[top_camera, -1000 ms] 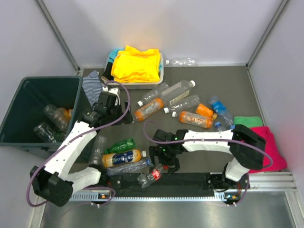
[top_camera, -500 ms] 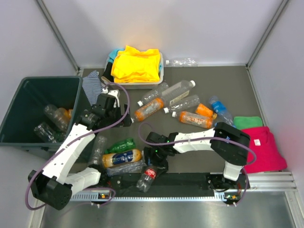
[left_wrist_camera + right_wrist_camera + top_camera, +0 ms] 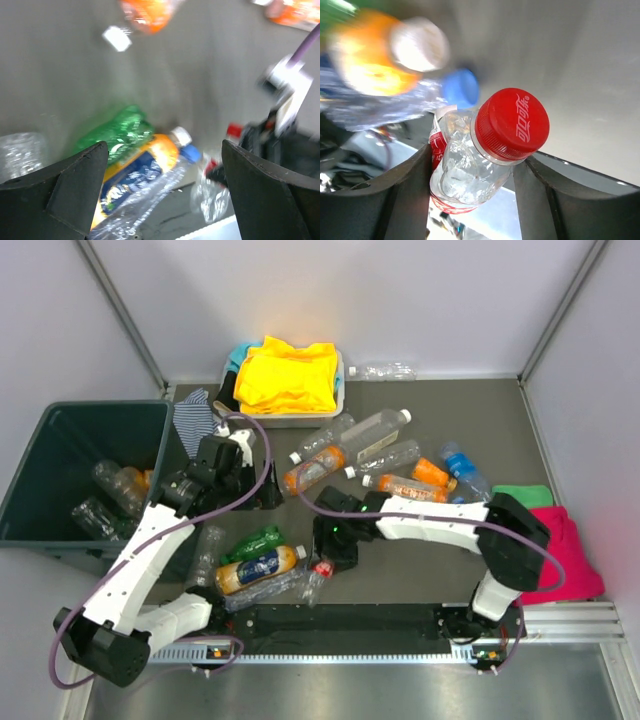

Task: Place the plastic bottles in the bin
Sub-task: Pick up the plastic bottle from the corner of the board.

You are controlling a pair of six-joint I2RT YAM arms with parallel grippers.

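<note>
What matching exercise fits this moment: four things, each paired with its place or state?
Things:
1. red-capped bottle
2. yellow cloth
3. pink cloth
4. left gripper

Places or states:
A. in the white tray
B. open, holding nothing
C. between the fingers of the right gripper
D. far right, beside the green cloth

Pairs: 1-C, 2-A, 3-D, 4-B
</note>
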